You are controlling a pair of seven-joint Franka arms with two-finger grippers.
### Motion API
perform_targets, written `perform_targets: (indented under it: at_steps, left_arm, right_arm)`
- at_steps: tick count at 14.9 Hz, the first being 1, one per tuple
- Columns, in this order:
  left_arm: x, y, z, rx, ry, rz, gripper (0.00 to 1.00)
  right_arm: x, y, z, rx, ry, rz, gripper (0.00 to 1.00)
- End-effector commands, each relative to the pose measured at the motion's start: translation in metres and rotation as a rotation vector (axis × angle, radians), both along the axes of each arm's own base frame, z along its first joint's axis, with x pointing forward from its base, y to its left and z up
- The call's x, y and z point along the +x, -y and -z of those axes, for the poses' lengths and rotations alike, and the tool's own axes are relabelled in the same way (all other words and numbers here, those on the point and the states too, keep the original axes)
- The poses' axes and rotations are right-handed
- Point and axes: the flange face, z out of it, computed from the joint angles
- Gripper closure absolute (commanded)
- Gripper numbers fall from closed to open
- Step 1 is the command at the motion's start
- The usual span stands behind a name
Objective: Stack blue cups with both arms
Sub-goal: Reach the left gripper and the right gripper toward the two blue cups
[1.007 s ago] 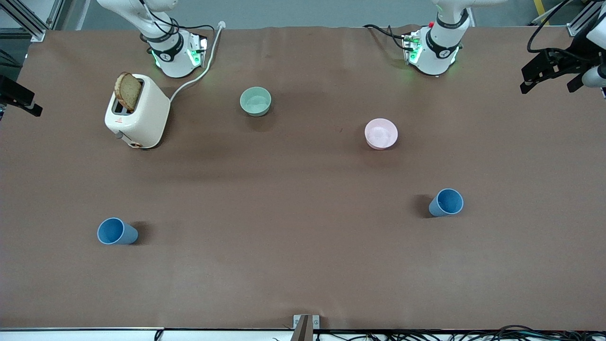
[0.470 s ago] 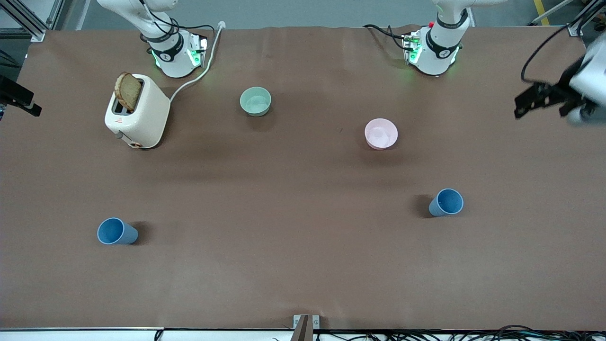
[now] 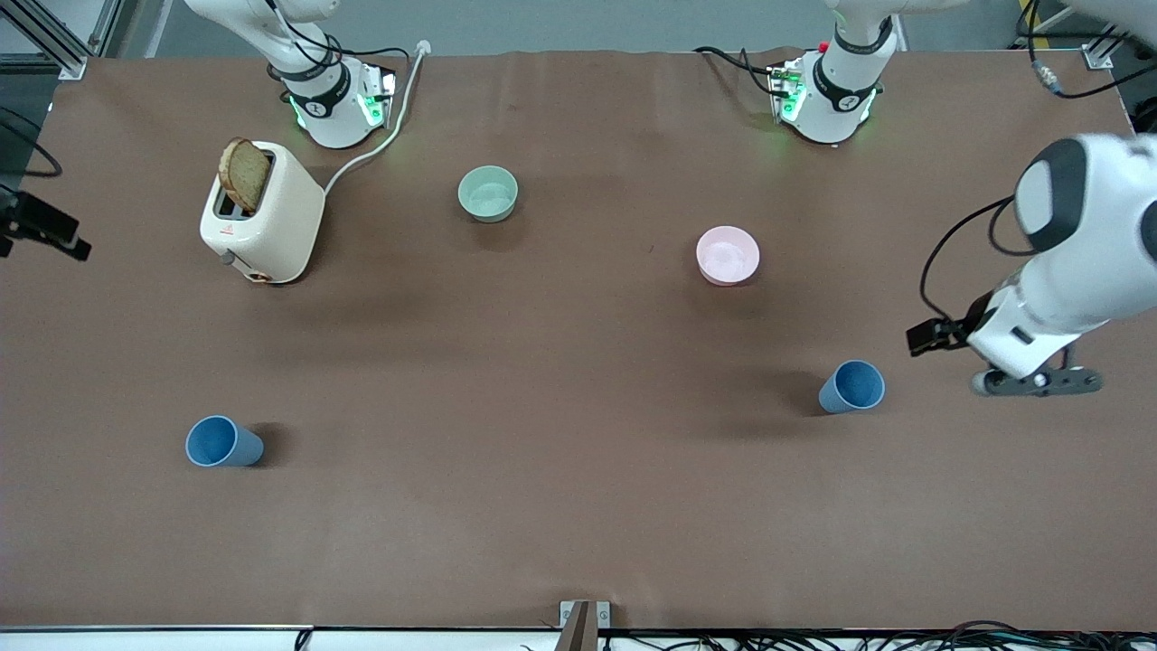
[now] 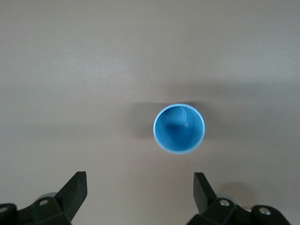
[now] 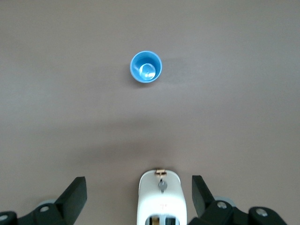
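Two blue cups stand upright on the brown table. One blue cup (image 3: 852,387) is toward the left arm's end, the other blue cup (image 3: 221,442) toward the right arm's end. My left gripper (image 3: 1038,382) hangs beside the first cup, a little further toward the table's end. In the left wrist view it (image 4: 140,192) is open and empty, with that cup (image 4: 179,128) ahead of the fingertips. My right gripper (image 3: 54,233) is high at the table's end. In the right wrist view it (image 5: 139,194) is open and empty, with the second cup (image 5: 146,67) far off.
A white toaster (image 3: 262,212) with a bread slice stands near the right arm's base and shows below the right gripper (image 5: 161,197). A pale green bowl (image 3: 488,193) and a pink bowl (image 3: 728,255) sit mid-table, farther from the front camera than the cups.
My left arm has swung in from the table's end and come down beside the cup there. My right gripper has shifted slightly. The cups have not moved.
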Motion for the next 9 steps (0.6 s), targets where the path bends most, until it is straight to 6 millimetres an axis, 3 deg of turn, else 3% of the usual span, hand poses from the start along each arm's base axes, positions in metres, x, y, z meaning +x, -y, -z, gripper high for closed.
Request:
perform_targets:
  at_steps: [1,3,9]
  left_arm:
    - [0.010,0.008,0.038,-0.001,0.036,0.007,0.00]
    - [0.016,0.010,0.066,-0.012,0.038,0.008,0.02]
    - [0.016,0.015,0.130,-0.017,-0.034,0.012,0.30]
  right_arm:
    - [0.023,0.010,0.051,-0.003,0.001,0.024,0.00]
    - [0.048,0.011,0.087,-0.018,0.015,0.022,0.00]
    - [0.105,0.022,0.194,-0.056,-0.001,-0.038,0.00]
